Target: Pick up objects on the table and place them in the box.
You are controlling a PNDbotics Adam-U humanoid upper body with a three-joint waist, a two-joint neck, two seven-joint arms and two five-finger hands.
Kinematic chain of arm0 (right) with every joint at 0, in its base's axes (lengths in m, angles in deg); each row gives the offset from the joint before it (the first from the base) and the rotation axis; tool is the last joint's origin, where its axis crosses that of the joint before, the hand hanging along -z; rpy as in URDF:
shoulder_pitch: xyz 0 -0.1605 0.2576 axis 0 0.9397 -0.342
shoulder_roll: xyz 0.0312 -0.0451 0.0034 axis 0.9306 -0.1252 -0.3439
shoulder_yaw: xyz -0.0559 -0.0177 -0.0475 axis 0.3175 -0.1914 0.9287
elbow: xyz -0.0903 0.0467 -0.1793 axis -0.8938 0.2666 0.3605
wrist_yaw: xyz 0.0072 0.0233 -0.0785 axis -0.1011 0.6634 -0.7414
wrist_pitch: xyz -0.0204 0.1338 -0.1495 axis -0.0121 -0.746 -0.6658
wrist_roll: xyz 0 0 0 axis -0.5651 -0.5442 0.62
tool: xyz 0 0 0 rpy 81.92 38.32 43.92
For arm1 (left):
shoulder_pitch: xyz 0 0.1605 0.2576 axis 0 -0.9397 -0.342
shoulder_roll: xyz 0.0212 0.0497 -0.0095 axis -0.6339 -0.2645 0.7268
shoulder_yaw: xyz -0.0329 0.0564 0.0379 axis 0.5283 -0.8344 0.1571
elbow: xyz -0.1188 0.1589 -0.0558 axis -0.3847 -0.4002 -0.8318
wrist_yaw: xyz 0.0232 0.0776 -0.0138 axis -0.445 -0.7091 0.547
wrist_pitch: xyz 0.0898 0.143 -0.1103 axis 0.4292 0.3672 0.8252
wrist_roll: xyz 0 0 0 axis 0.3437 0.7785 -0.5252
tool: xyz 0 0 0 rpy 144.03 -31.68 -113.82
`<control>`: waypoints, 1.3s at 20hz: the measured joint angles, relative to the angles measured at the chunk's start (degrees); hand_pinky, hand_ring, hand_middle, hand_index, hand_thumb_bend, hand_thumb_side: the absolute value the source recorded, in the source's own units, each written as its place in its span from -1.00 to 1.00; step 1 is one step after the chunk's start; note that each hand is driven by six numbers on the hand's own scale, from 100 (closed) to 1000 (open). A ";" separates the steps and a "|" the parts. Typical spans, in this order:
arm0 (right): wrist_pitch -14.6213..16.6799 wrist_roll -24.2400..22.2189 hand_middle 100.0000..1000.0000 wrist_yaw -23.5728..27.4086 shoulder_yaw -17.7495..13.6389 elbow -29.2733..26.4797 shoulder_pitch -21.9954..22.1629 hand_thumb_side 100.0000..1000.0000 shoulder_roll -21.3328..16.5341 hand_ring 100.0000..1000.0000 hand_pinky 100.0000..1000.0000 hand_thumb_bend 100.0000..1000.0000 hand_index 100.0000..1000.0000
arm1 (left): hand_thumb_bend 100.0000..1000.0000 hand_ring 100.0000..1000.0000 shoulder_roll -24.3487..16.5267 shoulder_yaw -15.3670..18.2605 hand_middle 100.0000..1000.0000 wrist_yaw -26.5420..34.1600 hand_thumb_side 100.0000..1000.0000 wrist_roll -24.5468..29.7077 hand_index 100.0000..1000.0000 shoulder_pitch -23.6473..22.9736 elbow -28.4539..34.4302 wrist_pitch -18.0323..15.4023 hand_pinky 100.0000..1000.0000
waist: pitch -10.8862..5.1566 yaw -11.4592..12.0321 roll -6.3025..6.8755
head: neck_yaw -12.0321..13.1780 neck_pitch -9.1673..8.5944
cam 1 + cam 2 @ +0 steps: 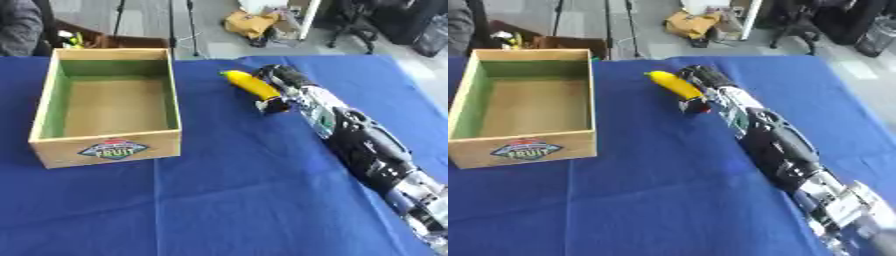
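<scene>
A yellow banana (249,84) lies at the far middle of the blue table, to the right of the box. My right arm reaches in from the lower right, and my right hand (282,80) is at the banana. Its fingers curl along the banana's right side, and the thumb (274,105) sits at its near end. Whether the banana is off the cloth I cannot tell. The wooden box (105,147) with a "FRUIT" label stands at the left; its inside is green-walled and holds nothing. My left hand shows in no view.
The blue cloth (227,200) covers the whole table. Beyond the far edge are a brown crate (114,41), stand legs, cardboard and chairs on the floor. A person's sleeve (17,25) shows at the top left corner.
</scene>
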 measured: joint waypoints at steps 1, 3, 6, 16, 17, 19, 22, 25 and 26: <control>0.02 -0.02 0.44 0.00 0.00 0.00 0.00 -0.66 0.00 0.01 0.04 -0.88 0.74 | -0.85 0.55 0.00 0.00 0.12 0.00 1.00 0.00 0.13 0.00 0.00 0.00 0.12 | 0.00 -0.01 0.00 | 0.00 0.00; 0.08 -0.08 0.48 0.00 0.00 -0.01 0.00 -0.59 0.00 0.10 0.10 -0.83 0.75 | -0.85 0.55 0.00 0.00 0.12 0.00 1.00 0.00 0.13 0.00 0.00 0.00 0.12 | 0.00 -0.04 -0.02 | 0.02 0.00; -0.01 -0.33 0.51 -0.18 0.03 0.10 0.04 -0.52 0.06 0.13 0.11 -0.76 0.77 | -0.85 0.55 0.02 0.00 0.12 0.00 1.00 -0.01 0.13 0.00 0.00 0.01 0.12 | 0.02 -0.06 -0.03 | 0.09 0.00; -0.40 -1.80 0.38 -0.96 -0.02 0.04 -0.50 -1.00 0.09 -0.43 -0.39 -0.81 0.70 | -0.85 0.55 0.03 0.00 0.12 0.00 1.00 -0.11 0.13 0.00 0.00 0.11 0.12 | 0.02 -0.24 -0.04 | 0.18 -0.01; -0.47 -1.66 0.33 -0.96 -0.02 -0.05 -0.49 -1.00 0.09 -0.49 -0.45 -0.83 0.68 | -0.85 0.55 0.03 0.00 0.12 0.00 1.00 -0.13 0.13 0.00 0.00 0.13 0.12 | 0.02 -0.26 -0.04 | 0.19 -0.01; -0.64 -1.12 0.28 -0.93 -0.03 -0.07 -0.46 -1.00 0.10 -0.54 -0.52 -0.85 0.67 | -0.85 0.55 0.03 0.00 0.12 0.00 1.00 -0.14 0.13 0.00 0.00 0.14 0.12 | 0.00 -0.27 -0.04 | 0.20 -0.01; -1.00 0.24 0.22 -0.63 -0.03 -0.08 -0.35 -1.00 0.16 -0.58 -0.56 -0.91 0.64 | -0.85 0.55 0.03 0.00 0.12 0.00 1.00 -0.18 0.13 0.00 0.00 0.18 0.12 | 0.00 -0.38 -0.02 | 0.23 -0.04; -1.30 2.26 0.20 0.09 -0.04 -0.23 0.08 -1.00 0.20 -0.58 -0.58 -0.95 0.62 | -0.85 0.55 0.03 0.00 0.12 0.00 1.00 -0.21 0.13 -0.01 0.00 0.20 0.12 | 0.00 -0.56 0.00 | 0.35 -0.19; -1.40 2.95 0.18 0.36 -0.04 -0.30 0.20 -1.00 0.21 -0.58 -0.58 -0.97 0.62 | -0.85 0.55 0.03 0.00 0.12 0.00 1.00 -0.21 0.13 -0.01 0.00 0.20 0.12 | 0.00 -0.65 0.02 | 0.37 -0.23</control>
